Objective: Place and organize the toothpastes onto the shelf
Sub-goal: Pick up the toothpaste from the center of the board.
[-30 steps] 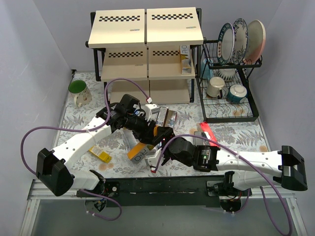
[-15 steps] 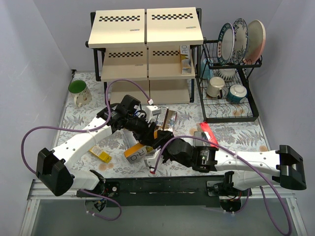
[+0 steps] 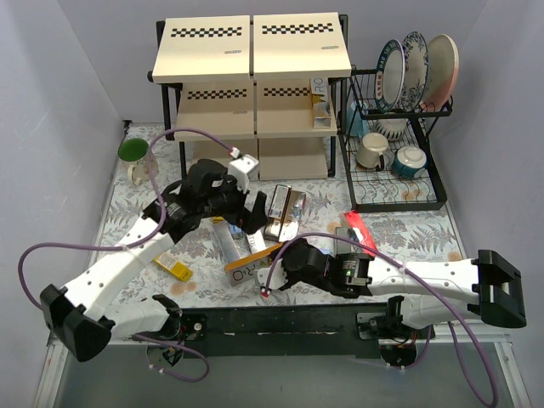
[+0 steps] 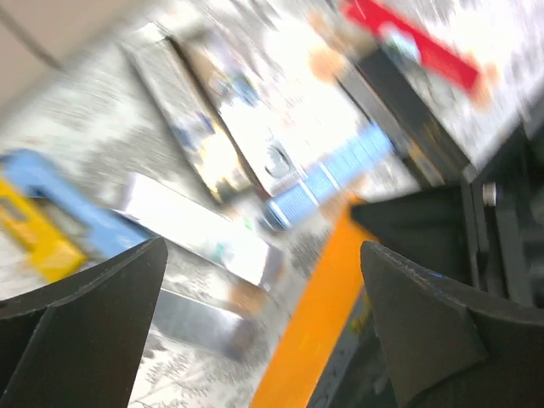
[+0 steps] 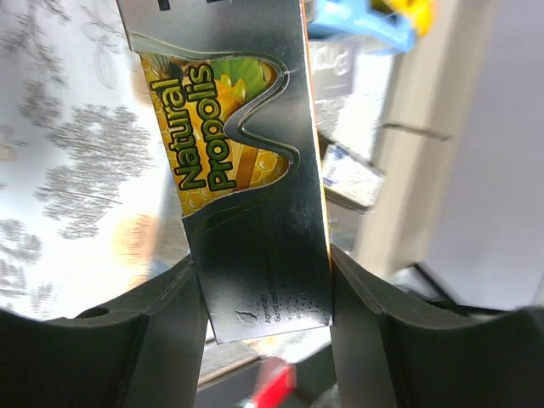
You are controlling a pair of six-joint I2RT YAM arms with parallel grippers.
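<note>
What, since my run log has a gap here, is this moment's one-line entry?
left gripper: open, empty | right gripper: shut on orange-and-silver carton | shelf: white carton on middle tier

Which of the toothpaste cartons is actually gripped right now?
The orange-edged carton, silver face printed "Natural Propolis", clamped between the fingers of the right gripper. The red carton and yellow carton lie loose on the table; the left gripper is open, empty.

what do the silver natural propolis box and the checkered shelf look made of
The silver Natural Propolis toothpaste carton looks like thin cardboard with glossy metallic foil: crisp folded edges, mirror-like sheen. On the three-tier shelf the cream boards look matte, wood or laminate, unclear which; its thin black frame bars are probably painted metal.
</note>
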